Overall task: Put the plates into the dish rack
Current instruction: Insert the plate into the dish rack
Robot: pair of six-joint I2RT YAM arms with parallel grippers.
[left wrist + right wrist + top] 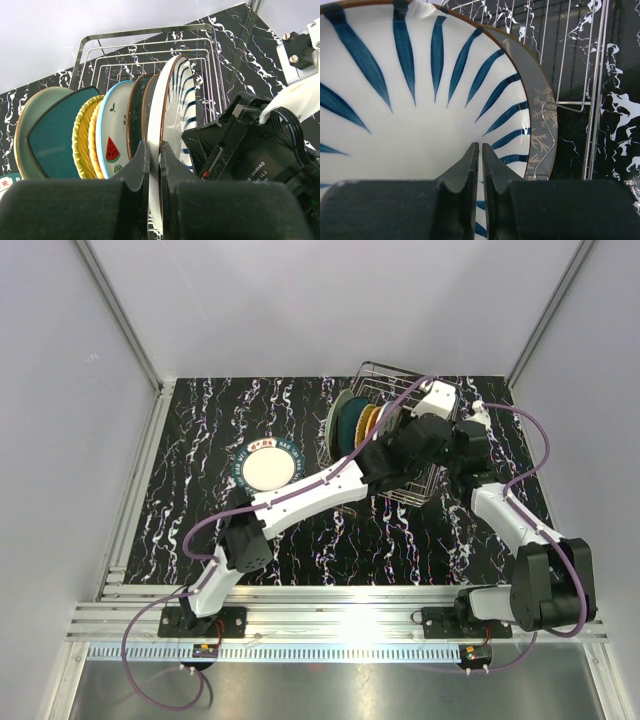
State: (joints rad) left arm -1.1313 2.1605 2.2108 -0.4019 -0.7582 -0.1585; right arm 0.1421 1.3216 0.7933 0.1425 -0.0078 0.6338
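Okay so the dish rack [394, 372] sits at the far right of the table [200, 430], with a row of plates standing in its slots: mint-green plate [35, 120], teal plate [60, 132], yellow plate [84, 137], a fruit-print plate [116, 135] and the blue-striped plate [179, 107]. The left gripper [154, 161] looks pinched on the striped one's rim. The right gripper [480, 156] has its fingers pressed together right in front of that plate's face, and a grey plate [541, 112] stands just behind it. One white plate [268, 468] lies flat to the left of the rack.
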